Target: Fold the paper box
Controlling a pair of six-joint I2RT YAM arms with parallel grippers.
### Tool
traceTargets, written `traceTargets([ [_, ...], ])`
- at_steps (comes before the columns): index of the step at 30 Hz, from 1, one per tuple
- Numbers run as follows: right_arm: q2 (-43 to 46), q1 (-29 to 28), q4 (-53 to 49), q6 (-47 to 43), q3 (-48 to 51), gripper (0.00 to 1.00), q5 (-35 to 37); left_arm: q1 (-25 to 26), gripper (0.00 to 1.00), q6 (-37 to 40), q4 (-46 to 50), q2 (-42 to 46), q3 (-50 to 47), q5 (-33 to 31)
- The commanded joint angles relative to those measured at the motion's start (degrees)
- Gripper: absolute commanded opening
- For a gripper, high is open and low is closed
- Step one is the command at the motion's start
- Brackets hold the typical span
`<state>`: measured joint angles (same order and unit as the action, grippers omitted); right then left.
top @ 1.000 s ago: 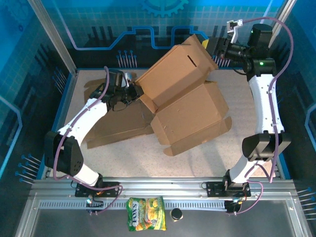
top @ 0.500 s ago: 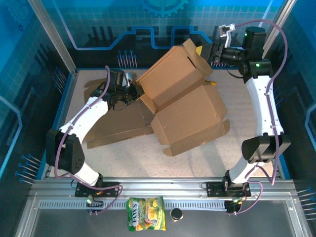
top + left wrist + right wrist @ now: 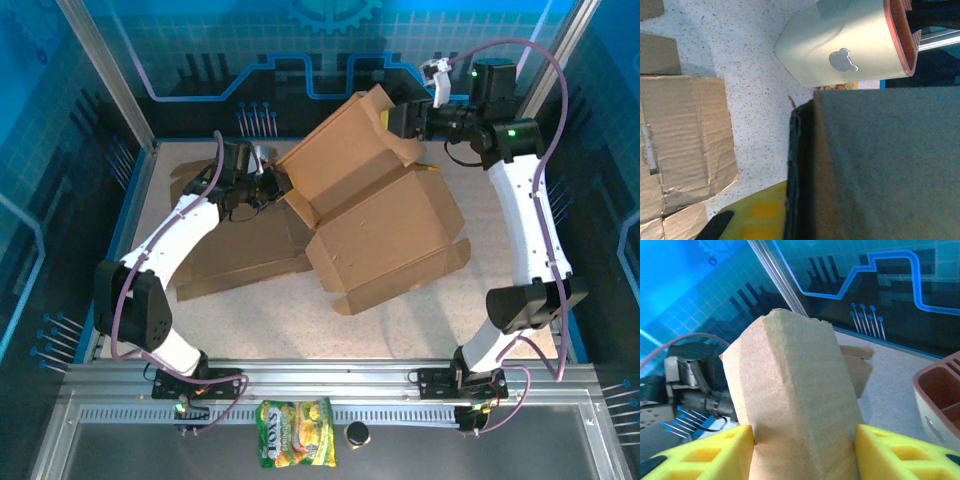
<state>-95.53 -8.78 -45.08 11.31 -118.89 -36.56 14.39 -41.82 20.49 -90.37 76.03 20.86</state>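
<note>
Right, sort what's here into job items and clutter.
Job: paper box, left hand on its edge, right hand on its top flap.
Lying about: flat cardboard sheet, snack bag, pale green container, small black round object.

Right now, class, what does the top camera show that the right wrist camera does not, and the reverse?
Top camera: the snack bag and a small dark round object beside it at the near edge. Right wrist camera: yellow fingers either side of a cardboard flap, and a pale tub with a reddish inside. Both: the box and the right gripper.
</note>
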Motion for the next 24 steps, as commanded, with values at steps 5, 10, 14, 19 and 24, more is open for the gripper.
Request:
traceTargets([
  [5, 0.4, -6.5, -8.4, -9.9, -3.4, 0.54, 18.8, -0.4, 0.00, 0.6, 1.1, -0.1, 2.1, 1.4],
  [10, -0.5, -11.5, -10.7, -13.0, -5.0, 0.51, 33.9, -0.4, 0.00, 0.8, 1.5, 0.3, 2.1, 1.0],
  [14, -1.7, -15.1, -11.6, -15.1, -6.0, 0.52, 44.7, -0.4, 0.00, 0.9, 1.8, 0.3, 2.2, 0.9],
  [19, -3.2, -18.7, -12.0, -16.8, -6.4, 0.49, 57.2, -0.4, 0.00, 1.0, 2.1, 0.5, 2.1, 0.8],
  [24, -5.5, -21.5, -12.5, -16.8, -8.1, 0.32, 70.1, -0.3, 0.00, 1.0, 2.2, 0.6, 2.1, 0.8],
])
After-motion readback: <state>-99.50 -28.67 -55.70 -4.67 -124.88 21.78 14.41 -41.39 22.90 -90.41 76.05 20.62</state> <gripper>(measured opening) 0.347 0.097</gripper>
